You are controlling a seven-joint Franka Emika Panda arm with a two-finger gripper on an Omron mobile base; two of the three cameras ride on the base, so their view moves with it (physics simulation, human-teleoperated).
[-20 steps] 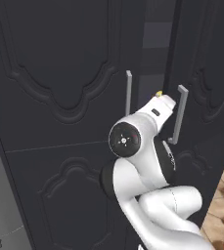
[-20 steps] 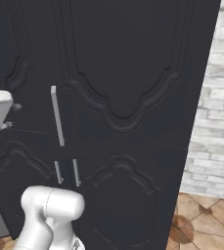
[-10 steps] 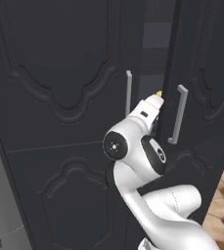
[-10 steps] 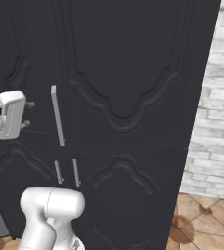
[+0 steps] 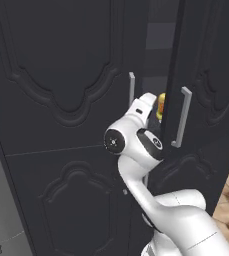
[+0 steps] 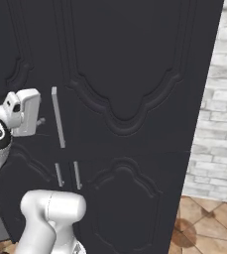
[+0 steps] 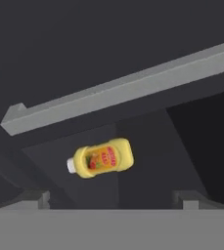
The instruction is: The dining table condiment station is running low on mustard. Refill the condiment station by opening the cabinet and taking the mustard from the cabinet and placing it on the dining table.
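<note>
Over the last second the arm had swung leftward in the left base view and pushed its hand forward into the dark gap between the cabinet (image 5: 61, 75) doors, while the doors and handles kept their places. Nearest the camera, the gripper (image 7: 114, 199) pointed into that gap with its jaws spread wide and nothing between them; its two grey fingertips (image 7: 33, 197) stood apart at the bottom of the hand view. Just beyond it, the right door's silver bar handle (image 7: 133, 88) crossed the hand view as a slanted grey bar, close to the wrist. Farther in, the mustard (image 7: 102, 157) stood on a shelf inside the cabinet, well apart from the fingers, appearing sideways because the hand was rolled. In the left base view the yellow bottle peeked out between the hand and the right door's handle (image 5: 181, 117). The doors seemed only partly open, so the likely trouble was the hand or forearm catching a door edge or handle as it reached deeper. Approaching off-centre could also tip the small bottle or shove it back on the shelf before the fingers closed.
</note>
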